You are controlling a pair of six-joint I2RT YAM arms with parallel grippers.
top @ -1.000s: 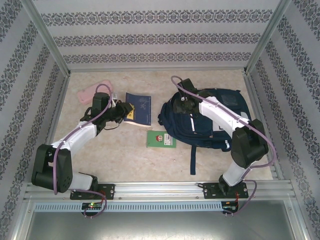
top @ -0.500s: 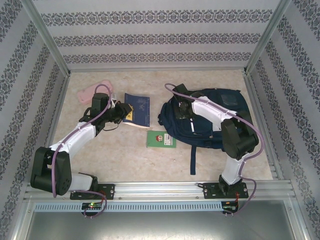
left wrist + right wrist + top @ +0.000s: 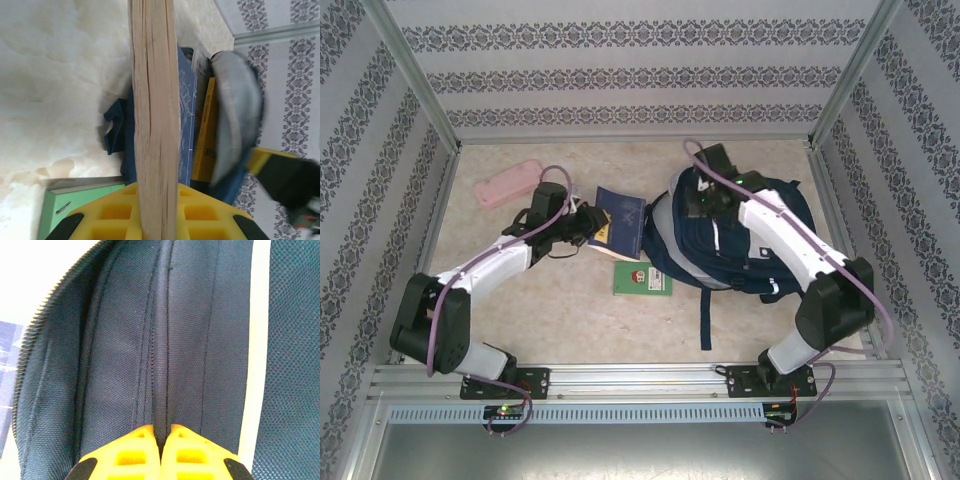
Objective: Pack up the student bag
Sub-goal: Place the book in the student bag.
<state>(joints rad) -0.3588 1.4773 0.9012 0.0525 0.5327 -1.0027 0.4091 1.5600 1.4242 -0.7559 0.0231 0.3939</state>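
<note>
The student bag [image 3: 760,250] is lying on the right half of the desk [image 3: 560,310], its mouth gaping leftward. My right end effector [image 3: 161,432] is pinching a fold of its fabric beside the zipper, closed on it. My left end effector [image 3: 586,228] is clamping the blue book [image 3: 620,222], tilted, just beside that opening. A green book [image 3: 642,278] is lying flat nearby.

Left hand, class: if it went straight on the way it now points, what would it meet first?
Most likely the student bag. The left hand, shut on the blue book, points toward the bag's open mouth. Depth is unclear, but the book's leading edge would probably get there before the hand.
</note>
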